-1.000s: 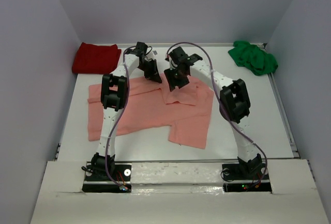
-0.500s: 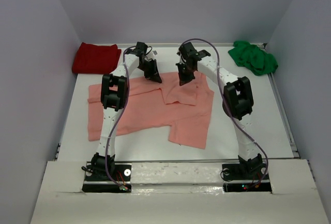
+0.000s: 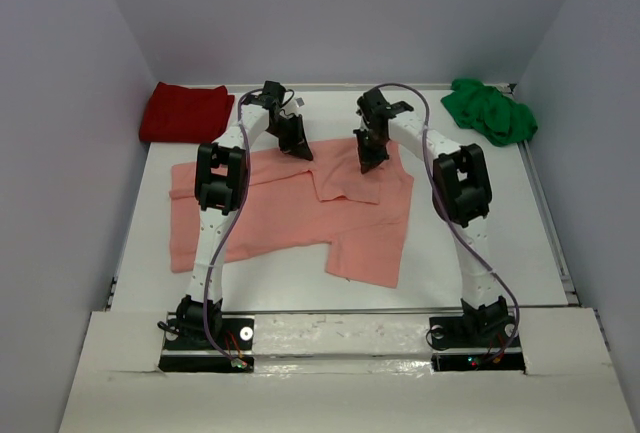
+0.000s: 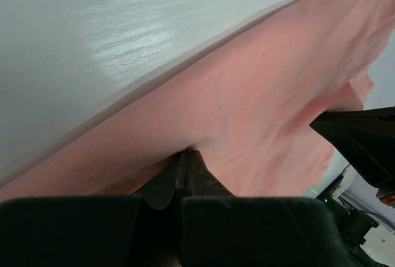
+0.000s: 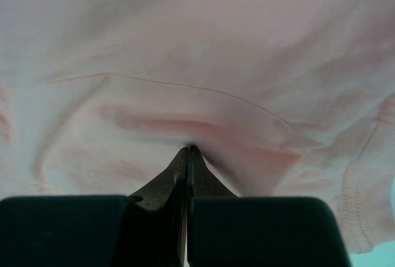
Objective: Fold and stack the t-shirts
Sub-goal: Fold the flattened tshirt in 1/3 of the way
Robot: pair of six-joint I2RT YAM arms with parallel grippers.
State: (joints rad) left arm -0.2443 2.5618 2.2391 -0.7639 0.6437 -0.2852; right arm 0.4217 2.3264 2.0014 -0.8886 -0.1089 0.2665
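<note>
I am viewing the white counter (image 3: 480, 253): the salmon-pink t-shirt (image 3: 290, 215) is lying spread across its middle, the dark red t-shirt (image 3: 185, 111) is sitting folded at the far left corner, the bright green t-shirt (image 3: 490, 111) is lying crumpled far right.

Salmon-pink t-shirt (image 3: 290, 213): left part partly covered by left arm (image 3: 218, 185) from above; cut off at every edge in right wrist view. Cloth inside the closed left gripper (image 4: 185, 156) and right gripper (image 5: 188, 153) hidden.
</note>
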